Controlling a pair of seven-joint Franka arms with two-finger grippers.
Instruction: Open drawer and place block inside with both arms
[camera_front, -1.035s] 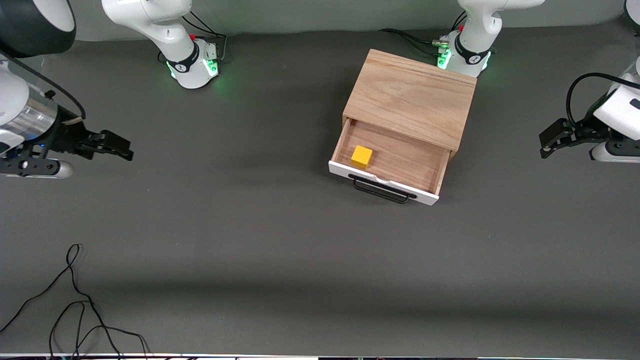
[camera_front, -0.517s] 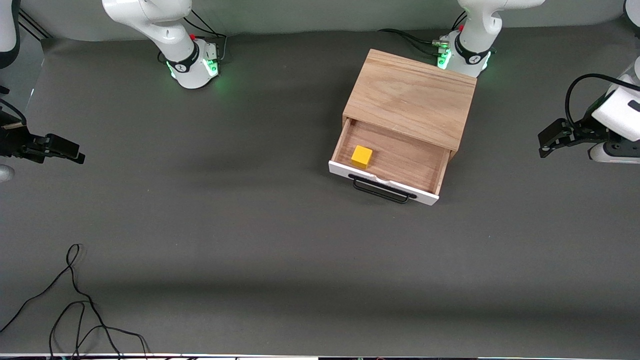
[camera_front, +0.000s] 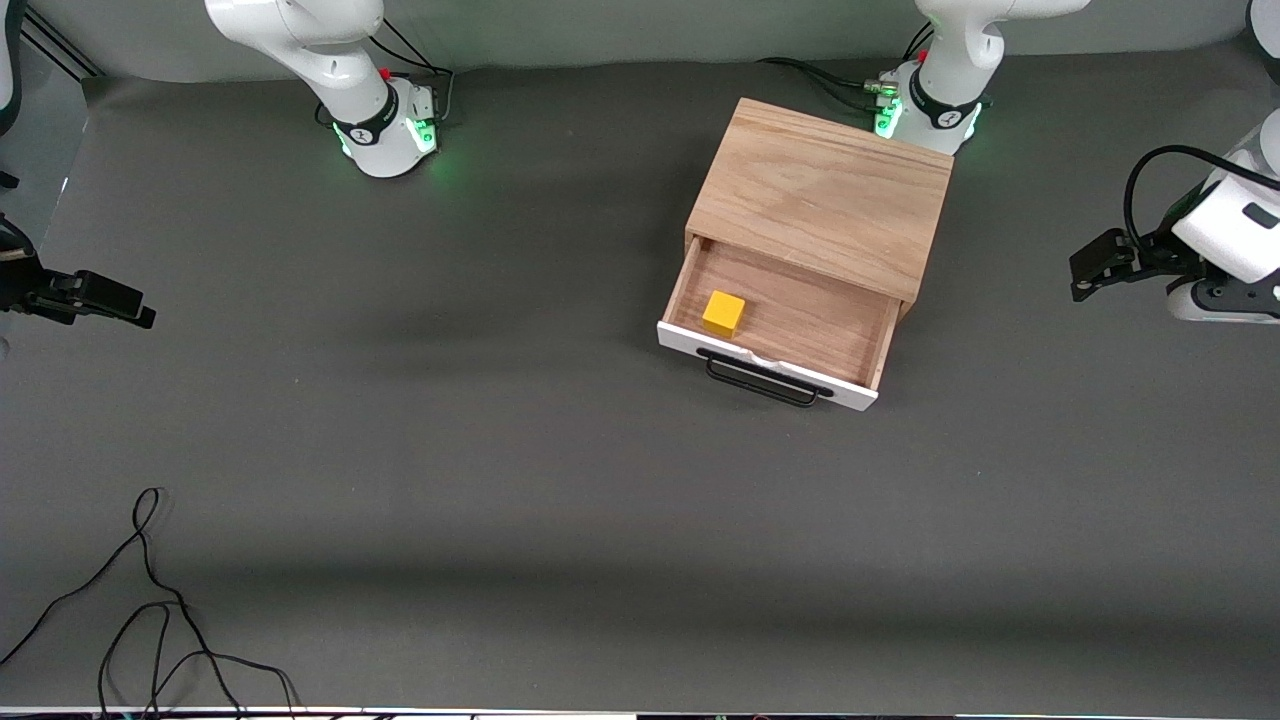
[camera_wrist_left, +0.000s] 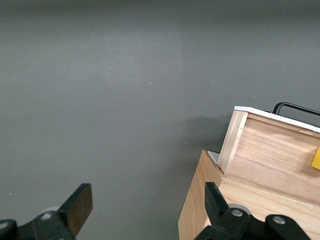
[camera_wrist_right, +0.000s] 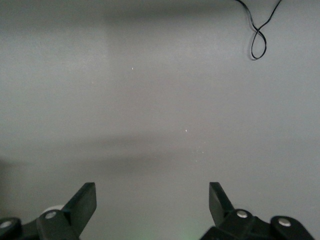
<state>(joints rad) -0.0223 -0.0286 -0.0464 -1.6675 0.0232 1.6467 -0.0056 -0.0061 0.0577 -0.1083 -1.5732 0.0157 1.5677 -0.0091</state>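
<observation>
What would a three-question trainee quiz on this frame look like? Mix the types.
1. True or false: the block lies in the open drawer.
2. Which gripper hangs at the cabinet's end of the table? A) left gripper B) right gripper
3. Fill in: the drawer's black ___ faces the front camera.

Key: 1 true. 2 A; the right gripper is over the table's edge at its own arm's end, and both grippers are open and empty. 3 handle.

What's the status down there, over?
Left gripper and right gripper: empty, jaws open, at table ends. Block inside open drawer. Nothing in the way.
</observation>
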